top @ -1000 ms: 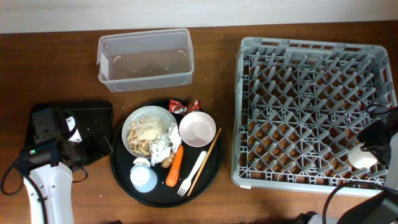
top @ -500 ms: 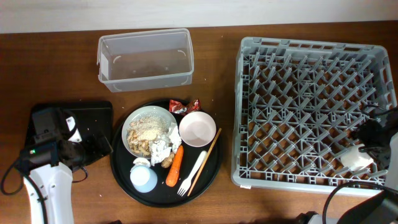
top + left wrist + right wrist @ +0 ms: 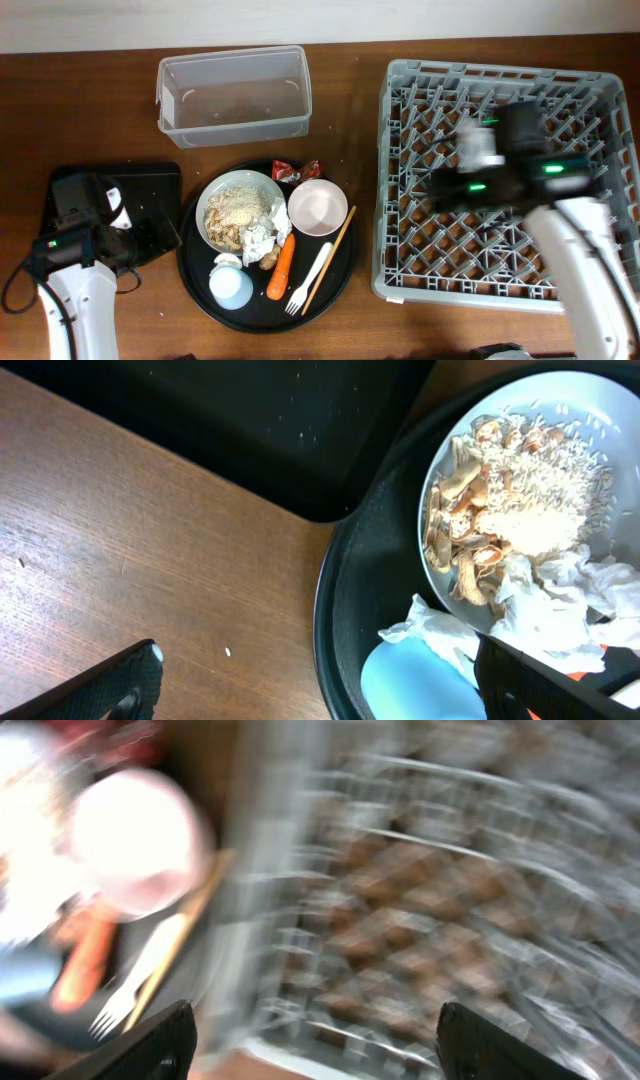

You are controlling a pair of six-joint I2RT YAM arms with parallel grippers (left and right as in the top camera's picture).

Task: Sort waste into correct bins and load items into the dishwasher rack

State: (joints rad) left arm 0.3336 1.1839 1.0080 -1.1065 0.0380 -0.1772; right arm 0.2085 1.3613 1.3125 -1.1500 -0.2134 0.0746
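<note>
Nearest the front, the left gripper (image 3: 318,670) stands wide open with nothing between its fingers, hanging by the left rim of the round black tray (image 3: 195,270), close to the shallow black rectangular tray (image 3: 150,180). At the front of the round tray sits the pale blue cup (image 3: 232,287). To its right lie the carrot (image 3: 281,268), the white fork (image 3: 312,275) and the chopstick (image 3: 328,260). Just behind are the small brown lump (image 3: 268,261) and the crumpled tissue (image 3: 258,240), at the near edge of the white plate (image 3: 203,215), which carries the rice-like scraps (image 3: 240,205). The pinkish bowl (image 3: 318,207) sits beside it, and the wrapper (image 3: 297,171) lies at the far rim. On the right, the right gripper (image 3: 315,1045), blurred, hangs above the grey rack (image 3: 500,72), its fingers well apart and empty. Farthest back stands the clear tub (image 3: 235,128).
</note>
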